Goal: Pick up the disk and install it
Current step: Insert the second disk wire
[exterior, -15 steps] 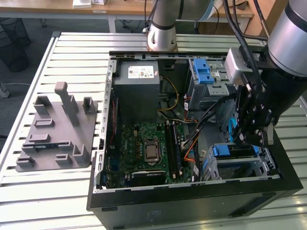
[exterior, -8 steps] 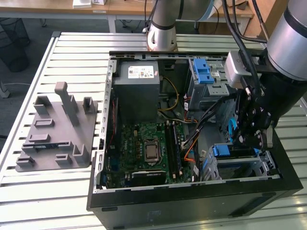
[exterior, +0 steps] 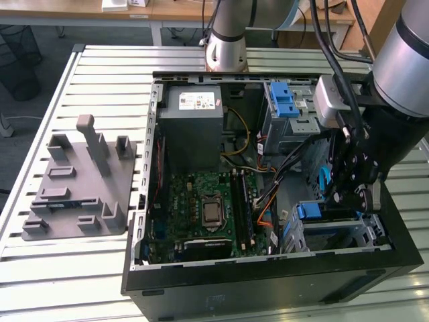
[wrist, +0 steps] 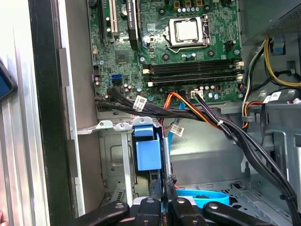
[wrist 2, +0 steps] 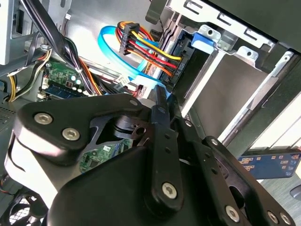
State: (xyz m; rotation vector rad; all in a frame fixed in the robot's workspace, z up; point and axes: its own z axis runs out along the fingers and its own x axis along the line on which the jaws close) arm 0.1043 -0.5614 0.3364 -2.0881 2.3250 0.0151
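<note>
Disk (wrist: 166,155) stands on edge in the lower drive cage (exterior: 362,231) at the corner of the case on the exterior view's right. In the first wrist view it shows as a thin silver edge beside a blue plastic piece (wrist: 146,154). The hand (wrist: 164,188) is clenched on that edge, its 2 fingers pressed close on either side.

The slatted table (exterior: 67,268) carries the open black case (exterior: 268,285), which lies on its side. To the exterior view's left of the case lies a grey moulded tray (exterior: 80,181) with upright pegs. The arm (exterior: 409,74) reaches down into the case from the exterior view's right, with the hand (exterior: 358,198) just above the lower cage.

Inside the case, the grey power supply (exterior: 194,127) sits at the far end, and the green board (exterior: 208,208) lies below it. An upper cage (exterior: 288,114) has a blue latch.

The first wrist view also shows the processor in its socket (wrist: 187,30) and black cables (wrist: 235,136) crossing the cage. The second wrist view looks past the hand (wrist 2: 164,101) to a bundle of red, yellow and black wires (wrist 2: 150,49) ending at a black plug. A flat blue cable (wrist 2: 117,54) curves under them.

The power supply has a white sticker (exterior: 196,102); its print cannot be read.
</note>
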